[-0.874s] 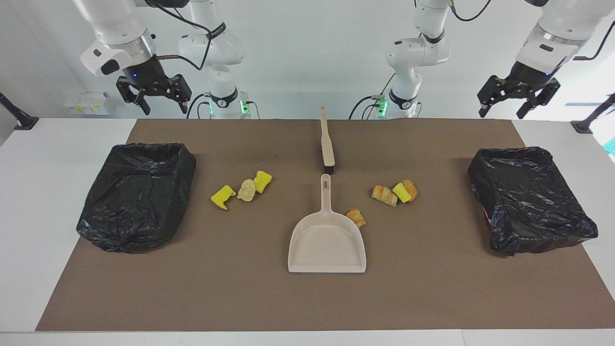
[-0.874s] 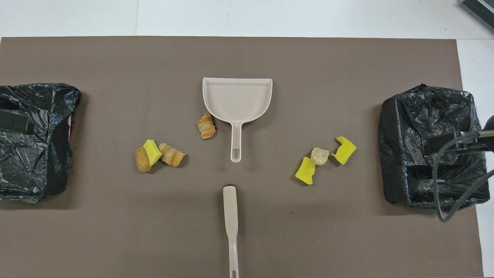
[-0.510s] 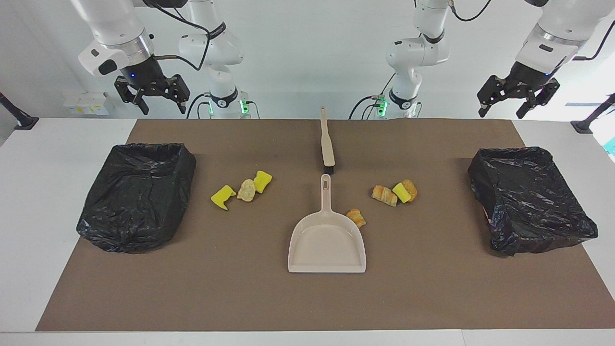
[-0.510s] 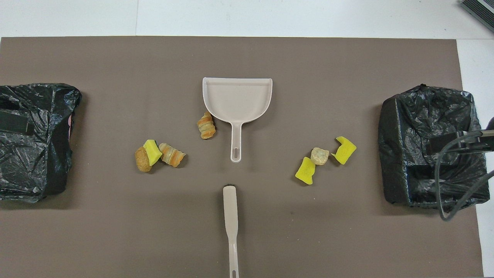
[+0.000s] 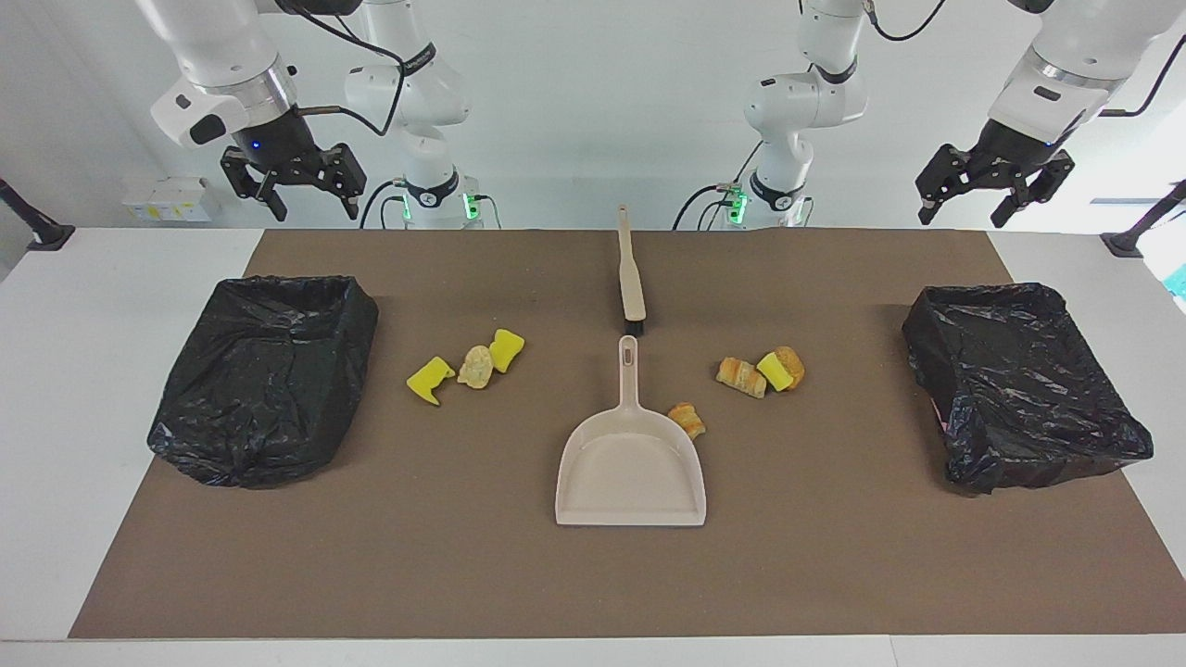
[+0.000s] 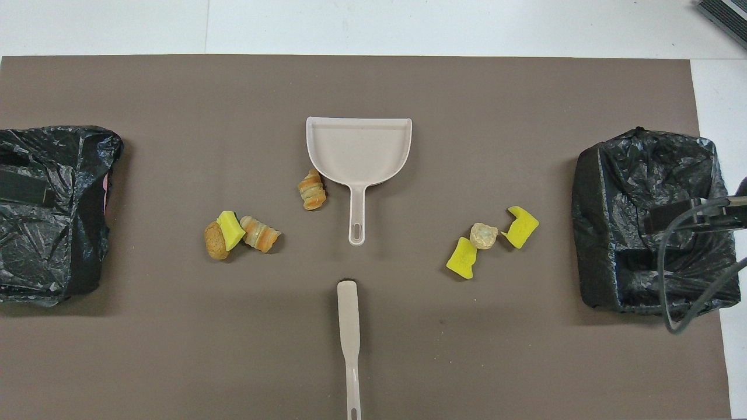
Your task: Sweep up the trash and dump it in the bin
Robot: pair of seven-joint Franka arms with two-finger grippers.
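Seven small pieces of trash lie loose on a brown mat [image 5: 463, 556] that covers most of a white table [image 5: 83, 389], all outside the beige dustpan [image 5: 630, 472] at the mat's middle; one striped bread-like lump [image 5: 687, 420] touches the dustpan's shoulder on the side toward the left arm's end; a second striped lump [image 5: 741, 377], a yellow sponge chunk [image 5: 775, 371] and a brown lump [image 5: 790, 365] huddle together farther toward that end and slightly nearer to the robots; toward the right arm's end sit two yellow sponge chunks [image 5: 430, 381] [image 5: 507, 349] with a pale lump [image 5: 476, 367] between them; the dustpan's handle points at the robots, and just past its tip, nearer to the robots, lies a beige brush [image 5: 631, 273] with black bristles at the dustpan end; two bins lined with black bags flank the dustpan, well apart from it, one [image 5: 264, 375] at the right arm's end, one [image 5: 1024, 380] at the left arm's end; the right gripper [image 5: 313, 196] hangs released and holding nothing high above its bin; the left gripper [image 5: 964, 199] hangs likewise, fingers spread, high over its bin; behind the arms stands a plain white wall [image 5: 593, 111].
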